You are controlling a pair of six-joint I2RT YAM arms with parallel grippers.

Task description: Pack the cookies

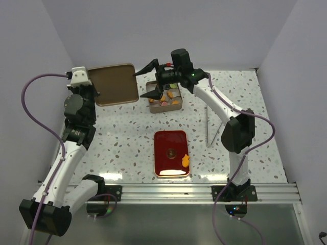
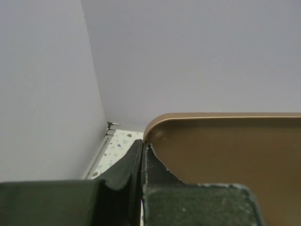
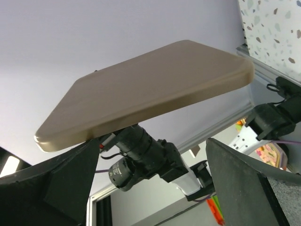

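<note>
While the left gripper (image 1: 97,93) is clamped on the rim of the brown lid (image 1: 115,84), holding it clear of the table at far left, the grip sits on one edge only. The lid could therefore tilt or slip out if the arm swings fast. Just right of it, the right gripper (image 1: 142,86) hangs with its jaws wide apart and nothing between them, close to the lid's free edge. A careless move by either arm could knock the two together. Below that gripper stands the open tin (image 1: 179,107), where most of the cookies (image 1: 164,100) lie side by side. If any ride above the rim, the lid may seat crooked. Nearer the arms, an orange cookie (image 1: 185,162) lies on the red tray (image 1: 166,166); closing the tin now would leave it out. The tongs (image 1: 209,125) lie apart to the right.
</note>
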